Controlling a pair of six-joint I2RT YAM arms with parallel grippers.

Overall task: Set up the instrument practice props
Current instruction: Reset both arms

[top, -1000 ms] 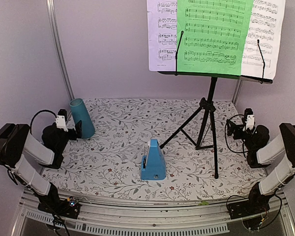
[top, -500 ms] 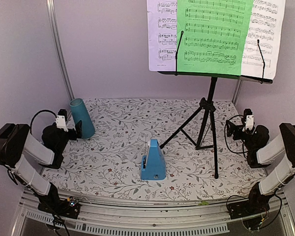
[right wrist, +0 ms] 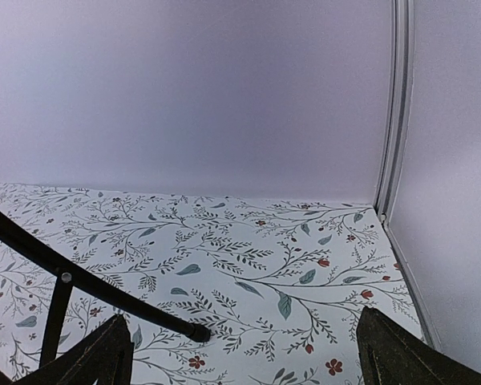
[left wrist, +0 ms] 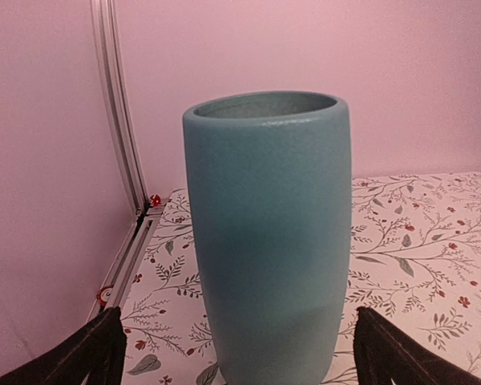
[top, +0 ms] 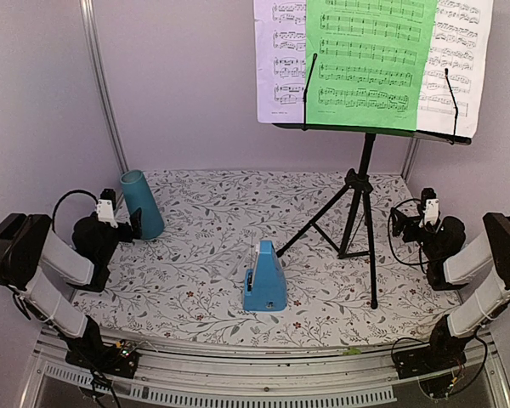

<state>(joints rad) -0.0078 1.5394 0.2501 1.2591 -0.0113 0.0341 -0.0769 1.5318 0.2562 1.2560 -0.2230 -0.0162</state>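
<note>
Black music stand [top: 367, 161] holding sheet-music pages [top: 370, 59], blue metronome [top: 264, 280] nearby

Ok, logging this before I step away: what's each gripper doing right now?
Left gripper: open, holding nothing; the cup stands just ahead.
Right gripper: open, holding nothing.

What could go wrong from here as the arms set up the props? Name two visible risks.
The teal cup stands right ahead of the open left gripper: advancing could topple it. A leg of the music stand lies close before the right gripper; a knock might tip the stand and shed its sheet-music pages.
</note>
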